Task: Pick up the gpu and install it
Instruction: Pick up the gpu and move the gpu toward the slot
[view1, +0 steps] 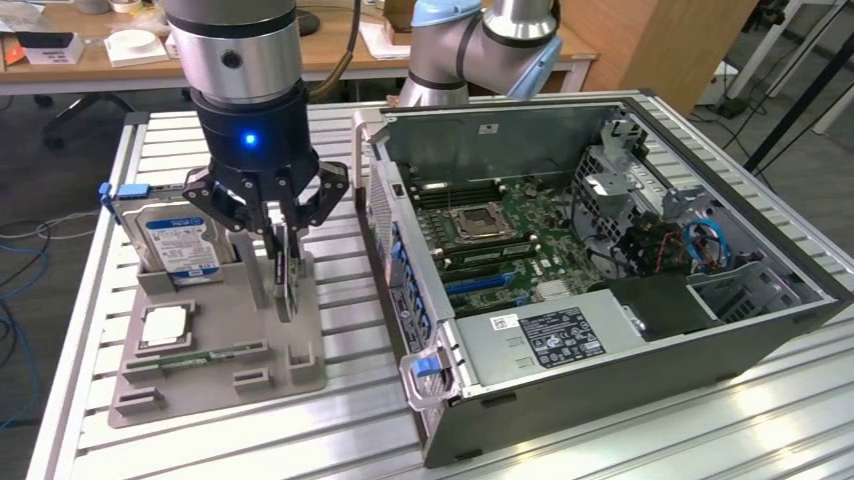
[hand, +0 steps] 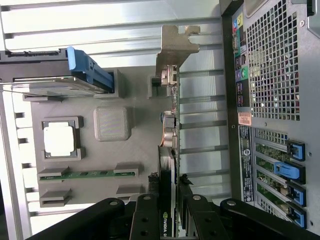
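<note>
A tray (view1: 200, 385) is sitting on the table (view1: 334, 440) at the exterior view's left, with the computer case (view1: 747, 320) lying beside it at the right. On the tray a hard drive (view1: 180, 245) is standing far and a memory stick (view1: 214, 353) is lying near. The gpu (view1: 284, 290) is standing on edge rightward, the claw (view1: 283, 225) gripping its top.

A hard drive (view1: 180, 245) with a blue label stands on edge in a grey holder tray (view1: 214, 385), which also seats a square processor (view1: 163, 325) and a green memory stick (view1: 220, 352), beside an open computer case (view1: 667, 350) on a slatted metal table (view1: 334, 440).
</note>
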